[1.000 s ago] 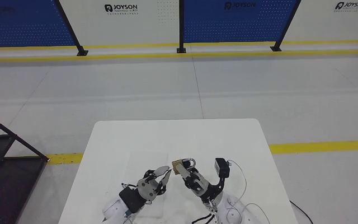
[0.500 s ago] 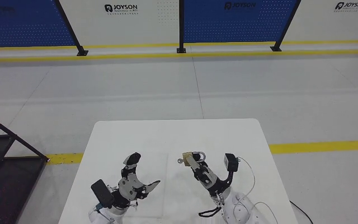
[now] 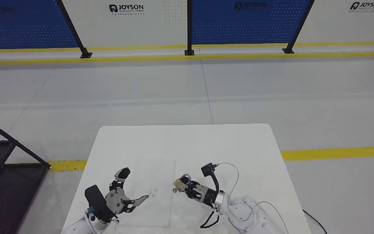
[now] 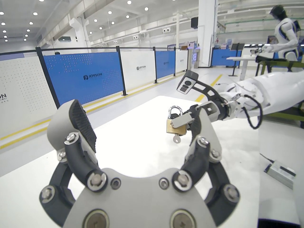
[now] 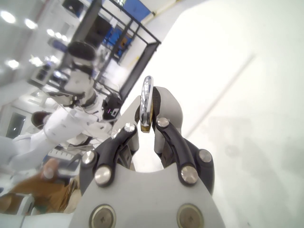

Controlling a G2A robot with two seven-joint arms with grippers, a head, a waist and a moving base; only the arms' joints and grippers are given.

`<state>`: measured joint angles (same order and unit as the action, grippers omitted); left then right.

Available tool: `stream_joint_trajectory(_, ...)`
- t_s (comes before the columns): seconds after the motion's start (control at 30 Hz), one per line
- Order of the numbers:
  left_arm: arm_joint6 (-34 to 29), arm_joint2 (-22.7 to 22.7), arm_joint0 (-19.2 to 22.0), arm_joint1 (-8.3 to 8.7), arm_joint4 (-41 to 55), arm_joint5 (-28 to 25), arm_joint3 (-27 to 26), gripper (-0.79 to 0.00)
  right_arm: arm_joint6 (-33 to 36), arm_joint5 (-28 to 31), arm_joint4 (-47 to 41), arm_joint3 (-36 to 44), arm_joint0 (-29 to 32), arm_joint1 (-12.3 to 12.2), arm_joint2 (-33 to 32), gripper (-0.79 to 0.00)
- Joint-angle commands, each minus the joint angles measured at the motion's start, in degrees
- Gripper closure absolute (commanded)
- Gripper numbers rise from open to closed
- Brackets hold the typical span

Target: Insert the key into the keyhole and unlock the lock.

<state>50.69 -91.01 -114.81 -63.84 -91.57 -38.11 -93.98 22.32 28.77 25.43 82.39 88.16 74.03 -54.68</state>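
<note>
Since the earlier frames our left gripper point(image 3: 133, 188) has drawn back from the padlock point(image 3: 177, 186) toward the near left part of the table point(image 3: 175, 140), and our right gripper point(image 3: 184, 187) has swung the padlock round and pulled it nearer the robot. We hold the left gripper's jaws spread wide with nothing between them. The right gripper is clamped on the brass padlock body, which looks lifted off the tabletop. The key point(image 4: 176, 139) already sits in the keyhole. Its bow sticks out of the end of the body opposite the shackle point(image 4: 175, 111), so key and lock share one long axis, shackle up and key down in the left wrist view. We cannot tell whether the shackle has sprung. We judge that setting the lock down and letting go is what remains. The bow lies ahead of the free left gripper, on the end of the lock turned its way, with open table between them.
</note>
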Motion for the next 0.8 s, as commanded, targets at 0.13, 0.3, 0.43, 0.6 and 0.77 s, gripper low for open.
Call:
stream_joint_trajectory(0.13,-6.31,-1.28,-0.46,0.37,-1.9,2.9,-0.39,-0.785,6.45,-4.84,1.47,-2.27,-1.69,-0.06,1.97,0.0)
stream_joint_trajectory(0.3,-6.95,-0.38,-0.17,0.34,-0.39,3.71,-0.33,-0.785,8.59,-6.88,2.56,-3.58,-2.58,-0.15,2.87,0.0)
stream_joint_trajectory(0.43,-6.96,-0.11,-0.03,0.32,-0.21,4.2,-0.39,-0.785,9.39,-8.12,2.78,-4.15,-3.22,-0.19,3.36,0.0)
stream_joint_trajectory(0.6,-6.96,-0.11,-0.03,0.32,-0.21,4.2,-0.39,-0.785,8.34,-7.45,2.35,-3.96,-3.49,-0.18,3.88,0.0)
stream_joint_trajectory(0.77,-8.53,-0.04,0.42,0.27,1.07,4.76,-0.28,-0.785,7.06,-7.74,1.94,-3.86,-4.08,0.14,5.26,0.0)
